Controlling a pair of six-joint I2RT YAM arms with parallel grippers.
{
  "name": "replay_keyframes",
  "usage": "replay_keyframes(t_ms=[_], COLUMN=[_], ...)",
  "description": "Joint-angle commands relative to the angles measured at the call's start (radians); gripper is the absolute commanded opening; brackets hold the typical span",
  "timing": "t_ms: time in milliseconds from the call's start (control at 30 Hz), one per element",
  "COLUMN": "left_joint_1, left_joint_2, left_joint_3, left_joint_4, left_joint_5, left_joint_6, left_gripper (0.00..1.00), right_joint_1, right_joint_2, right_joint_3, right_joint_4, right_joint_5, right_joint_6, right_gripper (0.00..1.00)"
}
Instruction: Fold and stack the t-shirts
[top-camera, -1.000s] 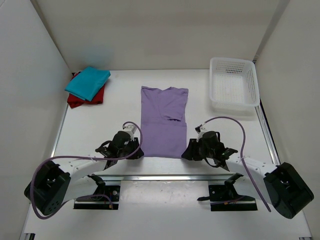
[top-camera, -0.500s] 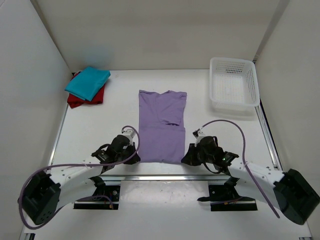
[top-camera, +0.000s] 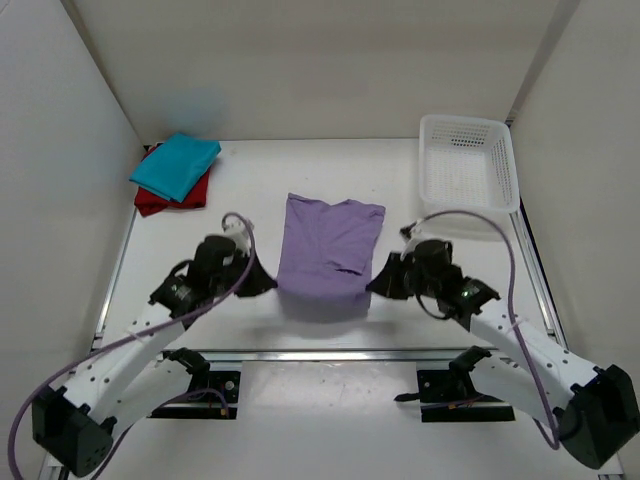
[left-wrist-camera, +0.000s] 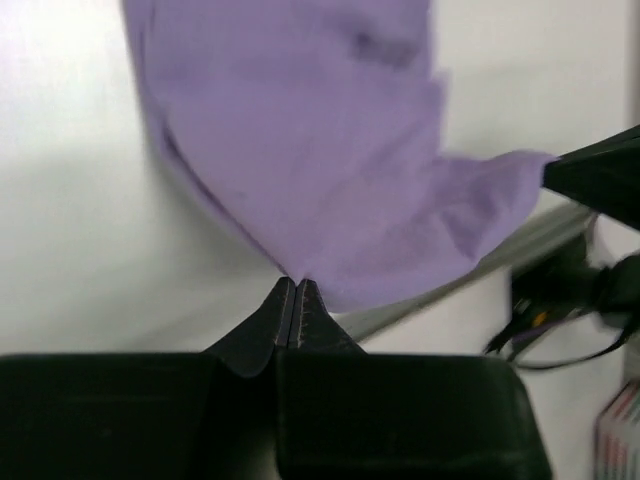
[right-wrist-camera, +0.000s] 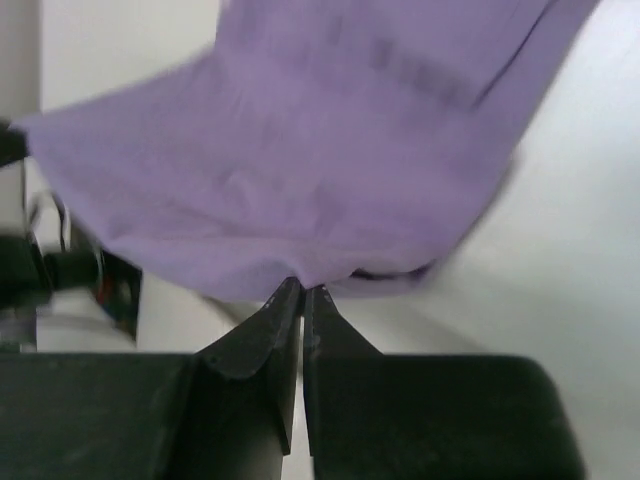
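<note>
What worries me from here is the pale lavender cloth t-shirt (top-camera: 330, 245) slipping free. Each arm has only a thin pinch of one near hem corner, so a quick or uneven carry toward the far edge could tug a corner loose. It could also lay the fold crooked, one side ahead of the other. The shirt's near part hangs lifted off the white bench (top-camera: 250, 190), while its far part lies flat mid-bench. Far left, the folded teal-blue cloth t-shirt (top-camera: 175, 165) sits on the folded deep red cloth t-shirt (top-camera: 150, 203), well apart. The left arm's fingers (left-wrist-camera: 295, 300) are pressed together on the near left corner. The right arm's fingers (right-wrist-camera: 302, 300) are clamped likewise on the near right corner.
</note>
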Motion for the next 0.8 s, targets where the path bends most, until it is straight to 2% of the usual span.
replay_keyframes(t_ms=[0, 100, 200, 300, 500, 633, 700, 733, 767], left_joint_1=[0.106, 0.161, 0.191, 0.212, 0.241, 0.284, 0.310, 0.316, 0.323], left_joint_2=[0.149, 0.323, 0.510, 0.707, 0.992, 1.174, 1.217, 1.231, 1.241], left_joint_3=[0.204, 0.313, 0.409, 0.593, 0.869, 1.008, 1.035, 1.040, 1.039], left_joint_4=[0.085, 0.160, 0.237, 0.243, 0.269, 0.267, 0.303, 0.335, 0.368], left_joint_5=[0.065, 0.046, 0.028, -0.010, -0.087, -0.076, -0.092, -0.086, -0.057], left_joint_6=[0.099, 0.121, 0.125, 0.145, 0.139, 0.107, 0.082, 0.081, 0.058], left_gripper=[0.00, 0.00, 0.00, 0.00, 0.01, 0.02, 0.12, 0.24, 0.31], right_joint_1=[-0.211, -0.331, -0.391, -0.429, -0.477, -0.503, -0.502, -0.512, -0.502], right_joint_2=[0.093, 0.228, 0.386, 0.595, 0.848, 0.997, 1.086, 1.109, 1.146], right_joint_3=[0.161, 0.276, 0.400, 0.538, 0.765, 0.919, 0.985, 1.038, 1.089], right_joint_4=[0.032, 0.082, 0.126, 0.126, 0.158, 0.162, 0.170, 0.150, 0.138], right_joint_5=[-0.092, -0.147, -0.159, -0.142, -0.107, -0.118, -0.111, -0.095, -0.097], right_joint_6=[-0.179, -0.222, -0.233, -0.258, -0.271, -0.275, -0.271, -0.275, -0.276], right_gripper=[0.00, 0.00, 0.00, 0.00, 0.00, 0.00, 0.00, 0.00, 0.05])
